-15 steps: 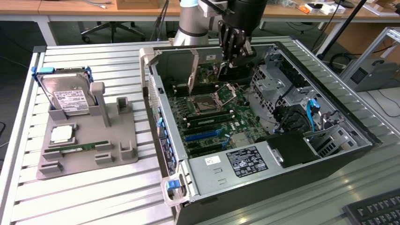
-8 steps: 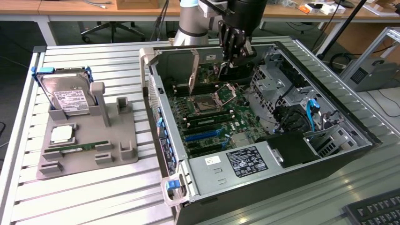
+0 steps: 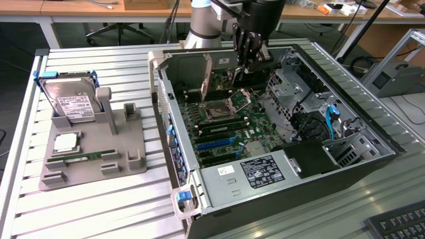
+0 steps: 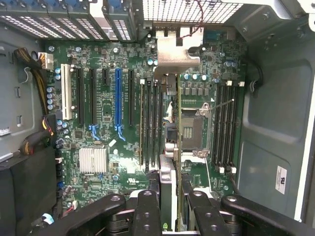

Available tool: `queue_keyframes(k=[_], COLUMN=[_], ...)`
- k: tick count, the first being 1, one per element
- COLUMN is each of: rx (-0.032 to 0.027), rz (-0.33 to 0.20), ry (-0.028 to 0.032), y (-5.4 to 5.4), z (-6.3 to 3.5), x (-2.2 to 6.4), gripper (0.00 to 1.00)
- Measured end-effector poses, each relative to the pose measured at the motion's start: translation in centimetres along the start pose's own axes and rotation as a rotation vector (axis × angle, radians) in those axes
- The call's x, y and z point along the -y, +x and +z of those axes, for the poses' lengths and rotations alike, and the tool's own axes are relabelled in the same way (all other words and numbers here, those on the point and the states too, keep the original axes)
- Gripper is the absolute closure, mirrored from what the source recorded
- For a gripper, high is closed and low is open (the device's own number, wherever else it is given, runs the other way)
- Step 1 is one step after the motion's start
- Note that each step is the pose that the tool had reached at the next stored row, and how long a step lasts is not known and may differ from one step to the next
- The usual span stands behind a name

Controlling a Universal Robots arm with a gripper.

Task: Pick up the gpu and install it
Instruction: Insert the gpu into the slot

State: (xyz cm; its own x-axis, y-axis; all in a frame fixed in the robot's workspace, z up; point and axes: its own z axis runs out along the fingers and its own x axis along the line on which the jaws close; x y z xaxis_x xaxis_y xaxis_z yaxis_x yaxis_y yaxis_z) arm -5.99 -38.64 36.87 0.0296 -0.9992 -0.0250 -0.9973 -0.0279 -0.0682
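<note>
The gpu (image 3: 221, 69) hangs on edge inside the open computer case (image 3: 174, 149), above the motherboard (image 3: 222, 127). Its green board and silver end bracket face the exterior view's left. My gripper (image 3: 247, 65) reaches down from above and is shut on the card's upper edge. In the wrist view the gpu (image 4: 168, 147) appears edge-on between my black fingers (image 4: 146, 209), its silver bracket (image 4: 173, 51) at the far end. The card hovers over the CPU socket (image 4: 191, 125) and the memory slots, off to the side of the blue expansion slot (image 4: 118, 98).
A grey fixture (image 3: 93, 149) on the exterior view's left holds a hard drive with blue handles (image 3: 71, 102), a CPU and a RAM stick (image 3: 89, 157). Drive cages (image 3: 295, 94) and cables crowd the case's right side. A keyboard (image 3: 398, 226) lies at the lower right.
</note>
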Motion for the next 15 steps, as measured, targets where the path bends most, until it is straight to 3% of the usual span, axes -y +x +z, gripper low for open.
queue_keyframes(k=[15], rx=[0.0], rz=[0.0], ry=[0.0001], y=[1.3], z=[0.18], x=[-0.05], gripper=[0.73])
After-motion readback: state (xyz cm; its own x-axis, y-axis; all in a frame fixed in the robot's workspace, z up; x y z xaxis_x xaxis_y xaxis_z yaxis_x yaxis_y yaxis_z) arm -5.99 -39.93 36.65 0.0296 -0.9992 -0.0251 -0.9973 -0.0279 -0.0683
